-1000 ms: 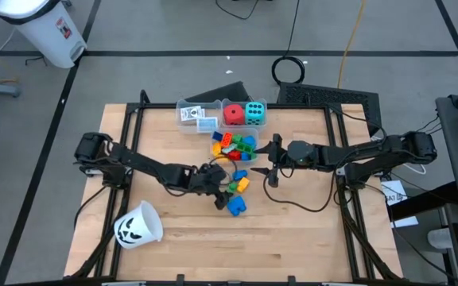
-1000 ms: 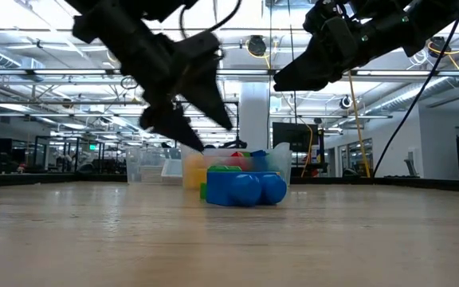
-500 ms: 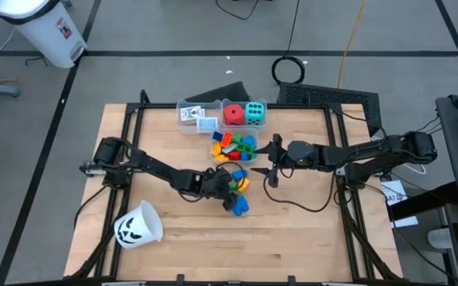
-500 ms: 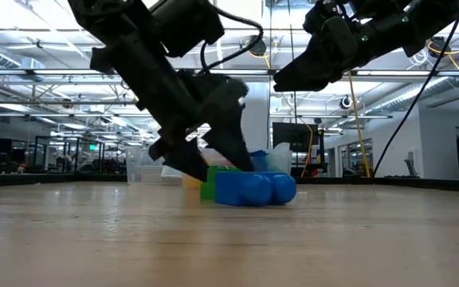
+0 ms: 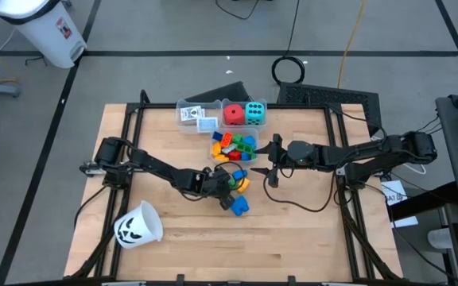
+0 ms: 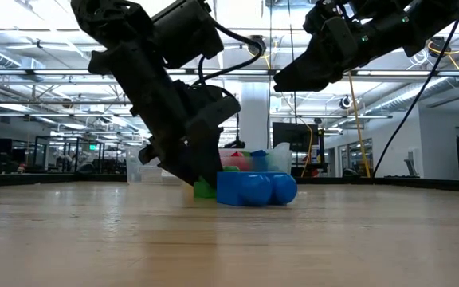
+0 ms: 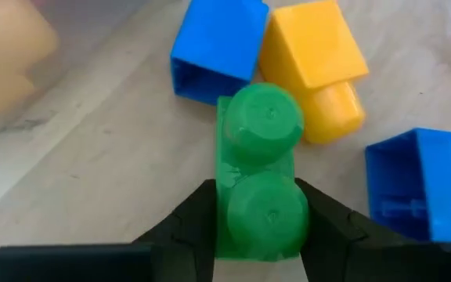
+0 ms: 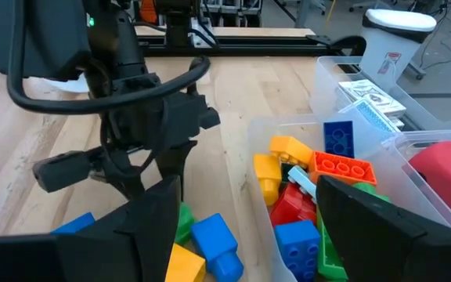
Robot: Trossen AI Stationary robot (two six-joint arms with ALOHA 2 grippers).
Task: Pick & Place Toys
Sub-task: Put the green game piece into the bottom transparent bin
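Gripping, left gripper (image 7: 261,227): low on the table (image 5: 293,238), fingers (image 7: 190,227) pressed to both sides of a green block (image 7: 261,184), pinching it at its near stud
Right gripper (image 5: 269,161): raised above the table beside the block bin (image 5: 235,145), fingers spread, holding nothing
Table load: clear bin at the far edge with a red die (image 5: 233,114) and a cyan die (image 5: 254,113), picture cards (image 5: 198,116) in the compartments next to them; white pumpkin cup (image 5: 137,225) lying well apart at the near left corner
Block bin: mixed blue, red, orange, yellow and green blocks piled inside
Loose blocks: blue block (image 7: 218,51) and yellow block (image 7: 315,63) just beyond the green one, touching it; a second blue block (image 7: 425,184) just beside the gripper
Hard to make out: from table height the left arm hides most of the green block; only a corner shows beside the blue block (image 6: 255,189)
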